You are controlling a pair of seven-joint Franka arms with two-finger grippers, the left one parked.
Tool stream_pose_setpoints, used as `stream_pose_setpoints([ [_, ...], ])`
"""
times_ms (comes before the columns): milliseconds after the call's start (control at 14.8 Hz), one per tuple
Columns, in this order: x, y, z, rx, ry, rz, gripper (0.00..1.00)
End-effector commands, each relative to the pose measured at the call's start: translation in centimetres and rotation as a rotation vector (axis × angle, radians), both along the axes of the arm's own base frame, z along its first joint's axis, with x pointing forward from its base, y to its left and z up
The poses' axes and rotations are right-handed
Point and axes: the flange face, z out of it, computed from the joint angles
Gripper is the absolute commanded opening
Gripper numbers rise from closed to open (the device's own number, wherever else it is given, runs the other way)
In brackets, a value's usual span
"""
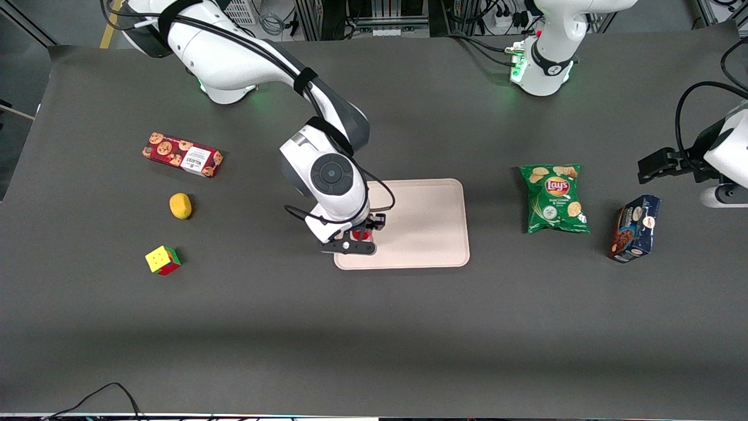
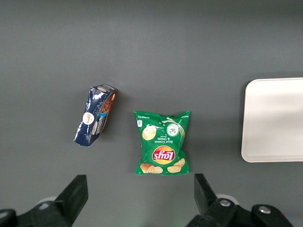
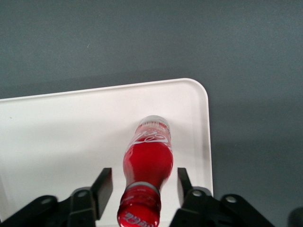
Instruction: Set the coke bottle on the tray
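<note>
Rubik's cube (image 1: 163,260) nearest front camera, toward working arm's end of table; lemon (image 1: 180,206) and red cookie box (image 1: 182,154) farther back. Gripper (image 1: 357,239) over tray (image 1: 429,234) corner, fingers (image 3: 103,186) spread, flanking coke bottle (image 3: 147,165) without touching. Bottle standing on tray near rim corner. Lay's bag (image 1: 554,197), blue box (image 1: 634,228) toward parked arm's end.

Robotics lab bench, not a home or shop. Wide dark grey matte table (image 1: 374,327) with white robot arm bases (image 1: 540,64) bolted at its edge, green status lights lit. Aluminium-frame racks, power strips and loose black cables (image 1: 467,23) along the table's edge. Snack packs and toys laid out well apart as test props.
</note>
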Motion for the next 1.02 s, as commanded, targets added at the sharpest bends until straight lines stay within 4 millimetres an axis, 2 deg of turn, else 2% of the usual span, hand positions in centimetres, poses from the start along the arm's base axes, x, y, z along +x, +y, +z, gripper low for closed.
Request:
stream_pose_setpoints([
  [0,0.1,-0.5,1.2,-0.003,-0.029,-0.028,1.00],
  [136,0.6,-1.3,3.0,0.009,-0.040,-0.043,1.00],
  [271,1.4,-4.4,6.5,0.019,-0.063,-0.074,1.00],
  [407,1.5,-9.0,10.5,0.031,-0.088,-0.078,1.00],
  [542,1.6,-14.5,14.2,0.053,-0.110,-0.049,1.00],
  [678,0.6,-19.2,18.0,0.066,-0.142,-0.027,1.00],
  [949,-1.9,-28.9,22.1,0.033,-0.182,0.011,1.00],
])
